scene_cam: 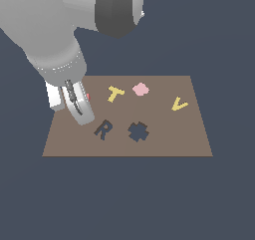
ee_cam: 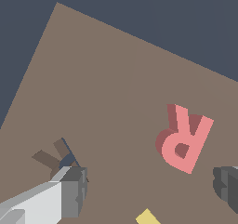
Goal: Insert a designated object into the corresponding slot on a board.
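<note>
salmon-red r block (ee_cam: 184, 141) lying flat on the brown board (ee_cam: 102, 88), between the two fingertips in the wrist view but touching neither. in the exterior view, only a red sliver (scene_cam: 88, 97) showing beside the arm, near the board's edge on the exterior view's left. gripper (ee_cam: 148, 193) spread wide, holding nothing; light grey finger (ee_cam: 69, 190) on one side, dark fingertip (ee_cam: 227, 186) on the other. dark r-shaped slot (scene_cam: 103, 129) empty, just beside the finger in the exterior view, apart from the block. cross-shaped cutout (scene_cam: 138, 131) next to the slot. farther off: yellow t (scene_cam: 115, 93), pale pink block (scene_cam: 141, 89), yellow v (scene_cam: 179, 104) toward the exterior view's right.
</note>
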### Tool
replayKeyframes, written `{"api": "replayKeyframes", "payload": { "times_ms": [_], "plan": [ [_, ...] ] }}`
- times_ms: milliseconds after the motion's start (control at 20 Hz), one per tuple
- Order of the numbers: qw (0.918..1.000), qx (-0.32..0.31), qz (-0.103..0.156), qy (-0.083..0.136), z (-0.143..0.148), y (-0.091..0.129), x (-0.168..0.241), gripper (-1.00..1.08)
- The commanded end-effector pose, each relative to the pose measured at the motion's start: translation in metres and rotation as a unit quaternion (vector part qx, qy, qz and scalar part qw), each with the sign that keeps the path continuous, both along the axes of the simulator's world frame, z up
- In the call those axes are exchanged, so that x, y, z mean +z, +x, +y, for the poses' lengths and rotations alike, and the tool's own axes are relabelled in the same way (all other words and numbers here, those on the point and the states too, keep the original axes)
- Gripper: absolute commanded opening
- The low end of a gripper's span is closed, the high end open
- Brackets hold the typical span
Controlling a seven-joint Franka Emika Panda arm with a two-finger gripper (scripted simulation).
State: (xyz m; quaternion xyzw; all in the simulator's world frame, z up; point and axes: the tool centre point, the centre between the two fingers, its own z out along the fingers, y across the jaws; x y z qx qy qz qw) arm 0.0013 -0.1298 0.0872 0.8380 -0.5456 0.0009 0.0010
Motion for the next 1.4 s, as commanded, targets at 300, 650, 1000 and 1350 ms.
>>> {"api": "replayKeyframes", "payload": {
  "times_ms": [300,650,1000,1350],
  "plan": [
    [0.9909,-0.134,0.0,0.0,-0.022,-0.02,-0.024,1.0],
    [0.9813,-0.192,0.0,0.001,-0.029,-0.03,-0.035,1.0],
    [0.979,-0.204,0.0,0.001,-0.03,-0.033,-0.037,1.0],
    [0.979,-0.204,0.0,0.001,-0.03,-0.033,-0.051,1.0]
  ]
}}
